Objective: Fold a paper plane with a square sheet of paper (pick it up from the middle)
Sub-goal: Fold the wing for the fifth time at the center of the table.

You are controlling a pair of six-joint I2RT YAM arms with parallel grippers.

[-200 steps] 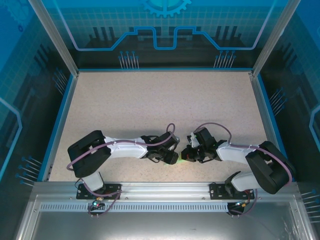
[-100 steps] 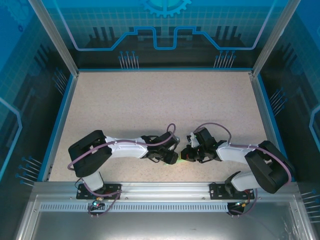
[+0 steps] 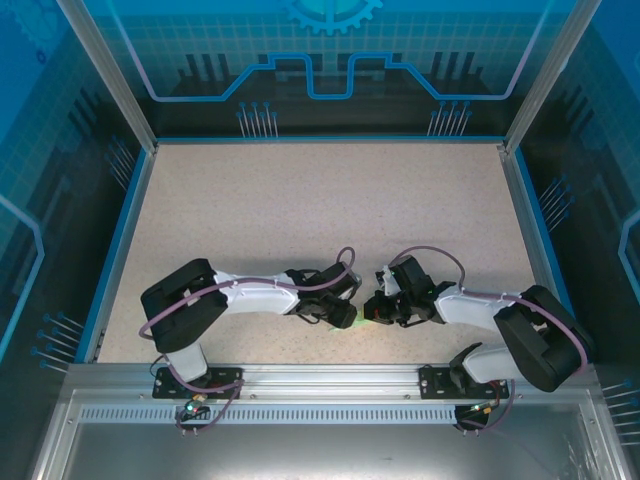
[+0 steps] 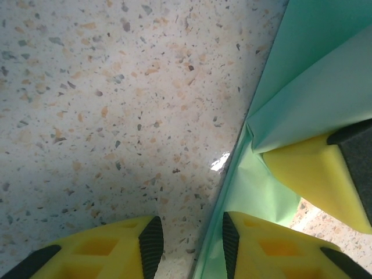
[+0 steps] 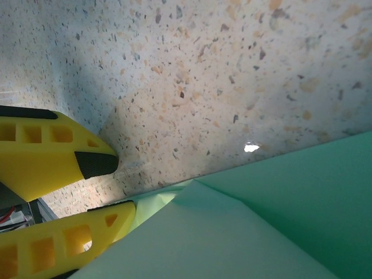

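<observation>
Speckled table (image 3: 300, 220), 6 o'clock: sheet (image 4: 314, 99) is clamped by right gripper (image 3: 374, 312), left gripper (image 4: 189, 241) held parted; fold underway, crease-pressing likely needed next.

Lit brightly and evenly from overhead. Recorded small glints on the tabletop (image 4: 87, 87) in both wrist views; soft shadows at 7 o'clock (left wrist), 10 o'clock (right wrist).

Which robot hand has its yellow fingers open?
The left gripper: its two yellow fingers stand apart, with speckled table showing between them beside the green paper. The right gripper is shut, its yellow tip against the paper.
</observation>
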